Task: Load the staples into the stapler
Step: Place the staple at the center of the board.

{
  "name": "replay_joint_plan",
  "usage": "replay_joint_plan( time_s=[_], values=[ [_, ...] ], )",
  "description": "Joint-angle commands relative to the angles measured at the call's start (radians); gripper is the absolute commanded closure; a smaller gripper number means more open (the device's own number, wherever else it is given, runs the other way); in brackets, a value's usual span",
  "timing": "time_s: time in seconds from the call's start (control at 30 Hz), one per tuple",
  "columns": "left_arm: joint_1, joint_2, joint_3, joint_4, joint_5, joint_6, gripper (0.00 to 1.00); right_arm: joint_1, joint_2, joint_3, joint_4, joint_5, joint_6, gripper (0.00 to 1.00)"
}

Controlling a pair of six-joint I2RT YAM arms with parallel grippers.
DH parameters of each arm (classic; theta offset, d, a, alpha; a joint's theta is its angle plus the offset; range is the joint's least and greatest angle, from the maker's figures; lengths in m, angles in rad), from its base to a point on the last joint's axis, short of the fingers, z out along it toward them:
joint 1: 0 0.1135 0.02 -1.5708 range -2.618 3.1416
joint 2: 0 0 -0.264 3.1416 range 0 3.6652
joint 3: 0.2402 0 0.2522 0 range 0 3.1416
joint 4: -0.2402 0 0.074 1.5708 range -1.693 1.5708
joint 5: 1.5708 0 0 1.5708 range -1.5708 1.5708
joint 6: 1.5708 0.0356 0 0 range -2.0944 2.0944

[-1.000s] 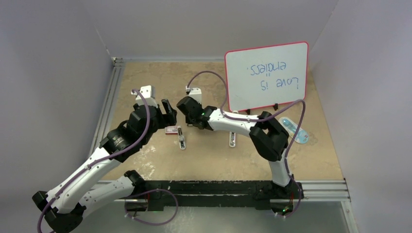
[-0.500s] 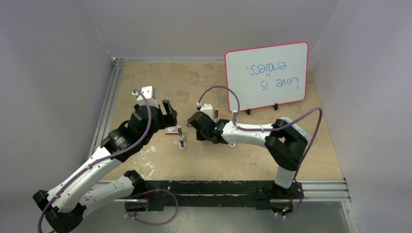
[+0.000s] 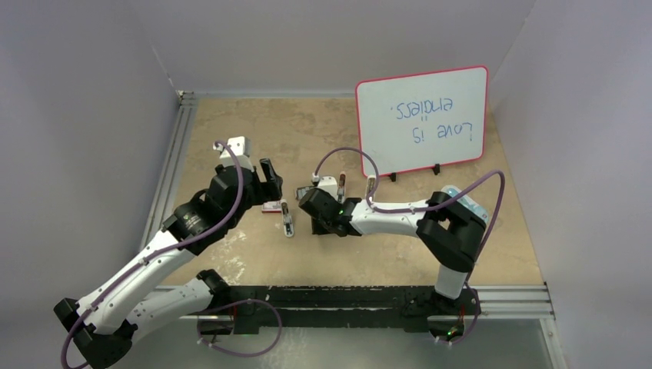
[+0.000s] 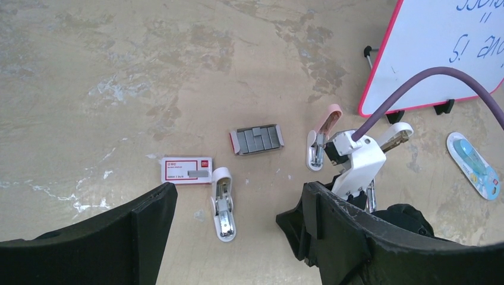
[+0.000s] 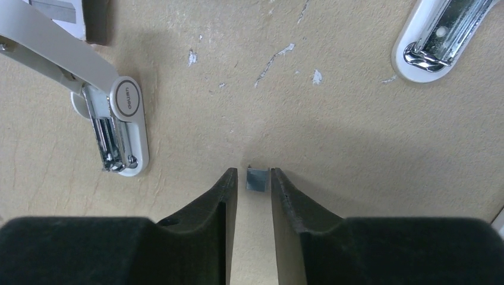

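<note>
Right wrist: right end effector (image 5: pixel 254 176) points down, straddling staples (image 5: pixel 257 180); left end effector (image 4: pixel 238 191) hovers spread.

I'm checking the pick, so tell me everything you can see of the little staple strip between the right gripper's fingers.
The staple strip is a small, nearly square piece of silvery-grey metal. It sits between the fingertips of the right gripper, whose dark fingers stand close on both sides; they are not pinching it. Behind it is bare tan table, with an open pale stapler left of it in the right wrist view.
</note>
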Motion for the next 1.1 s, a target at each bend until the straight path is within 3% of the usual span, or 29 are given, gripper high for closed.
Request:
replay_joint_plan(
  time_s=[0.0,0.9,1.07],
  values=[
    [0.002,-0.001,-0.002,0.044,0.004,0.006,0.22,0.002,0.006,0.046,-0.039,0.031,0.006,0.68],
    [0.002,-0.004,-0.008,0.046,0.012,0.009,0.22,0.045,0.11,0.166,-0.227,0.137,0.084,0.68],
    [0.001,-0.005,-0.008,0.046,0.014,0.009,0.22,0.051,0.125,0.18,-0.245,0.146,0.1,0.72]
  ],
)
